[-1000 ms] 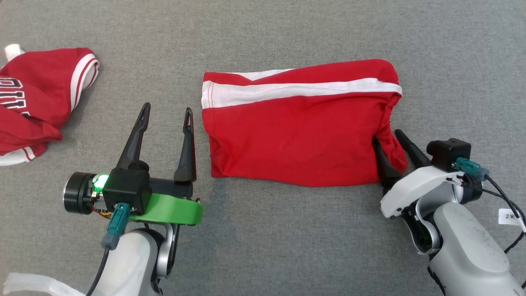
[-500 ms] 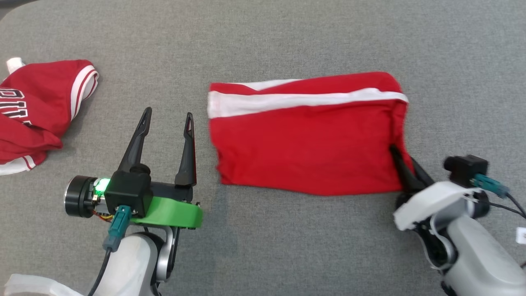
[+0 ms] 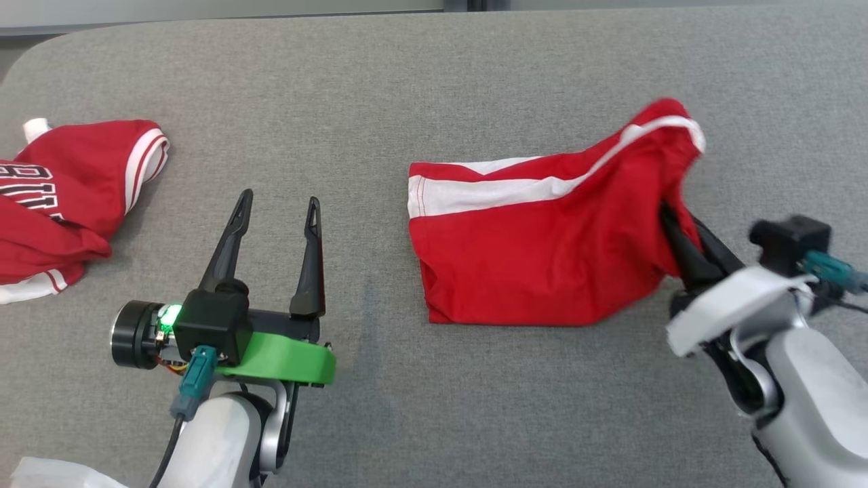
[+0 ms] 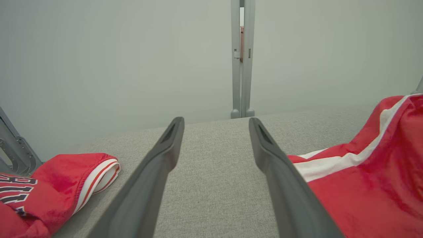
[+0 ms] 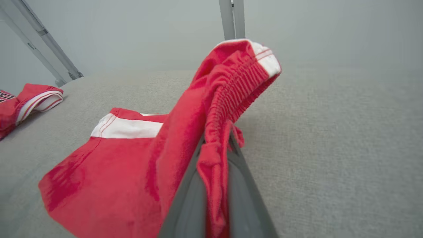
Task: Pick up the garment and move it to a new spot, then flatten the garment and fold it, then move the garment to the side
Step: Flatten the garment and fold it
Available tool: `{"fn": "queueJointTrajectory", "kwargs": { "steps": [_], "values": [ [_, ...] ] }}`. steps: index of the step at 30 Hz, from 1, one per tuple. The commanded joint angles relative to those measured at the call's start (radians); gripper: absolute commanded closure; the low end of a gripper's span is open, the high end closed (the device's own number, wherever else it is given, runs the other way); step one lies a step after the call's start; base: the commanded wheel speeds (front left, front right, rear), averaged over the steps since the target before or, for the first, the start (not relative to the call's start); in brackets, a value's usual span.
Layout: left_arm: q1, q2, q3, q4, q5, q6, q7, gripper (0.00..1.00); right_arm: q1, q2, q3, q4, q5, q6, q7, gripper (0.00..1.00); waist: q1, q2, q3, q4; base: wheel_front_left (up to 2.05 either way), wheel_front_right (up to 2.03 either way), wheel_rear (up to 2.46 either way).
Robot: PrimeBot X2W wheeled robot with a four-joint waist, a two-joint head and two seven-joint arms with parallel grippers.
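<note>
Grey fabric tabletop (image 3: 434,81) spreads wide. The folded red garment (image 3: 542,251) lies right of centre, a second red jersey (image 3: 68,190) crumpled far left. The right gripper (image 3: 678,220) is clamped on the garment's right end, raising it off the surface. Between the two clothes the left gripper (image 3: 278,200) hovers, fingers spread wide, empty.

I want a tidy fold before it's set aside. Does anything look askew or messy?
The folded red shorts with a white stripe lie flat at one end, but their elastic waistband end is raised and bunched, pinched in the shut right gripper. A crumpled red jersey lies far left.
</note>
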Motion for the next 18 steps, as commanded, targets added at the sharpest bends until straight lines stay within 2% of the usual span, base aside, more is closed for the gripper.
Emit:
{"fn": "queueJointTrajectory", "kwargs": {
  "steps": [1, 4, 8, 16, 17, 18],
  "values": [
    [0.003, 0.0, -0.001, 0.003, -0.004, -0.001, -0.002, 0.0, -0.025, 0.016, 0.028, -0.028, -0.012, 0.0, 0.028, 1.0, 0.0, 0.0, -0.005, 0.01, 0.0, 0.0, 0.0],
    [-0.004, -0.006, -0.005, 0.007, -0.008, -0.004, -0.006, 0.0, -0.071, 0.038, 0.107, -0.076, -0.038, 0.0, 0.104, 1.0, 0.0, 0.0, -0.006, 0.03, 0.0, 0.0, 0.0],
    [-0.012, -0.017, -0.015, 0.014, -0.014, -0.003, -0.014, 0.0, -0.113, 0.085, 0.195, -0.071, -0.052, 0.0, 0.174, 1.0, 0.0, 0.0, -0.004, 0.06, 0.0, 0.0, 0.0],
    [-0.008, -0.032, -0.026, 0.038, -0.028, -0.003, -0.03, 0.0, -0.133, 0.181, 0.297, 0.032, -0.062, 0.0, 0.184, 1.0, 0.0, 0.0, 0.009, 0.096, 0.0, 0.0, 0.0],
    [-0.009, -0.034, -0.027, 0.041, -0.029, -0.003, -0.032, 0.0, -0.136, 0.187, 0.305, 0.042, -0.063, 0.0, 0.174, 0.87, 0.0, 0.0, 0.01, 0.098, 0.0, 0.0, 0.0],
    [-0.01, -0.034, -0.026, 0.044, -0.031, -0.003, -0.035, 0.0, -0.138, 0.194, 0.319, 0.05, -0.058, 0.0, 0.163, 0.23, 0.0, 0.0, 0.013, 0.099, 0.0, 0.0, 0.0]
  ]
}}
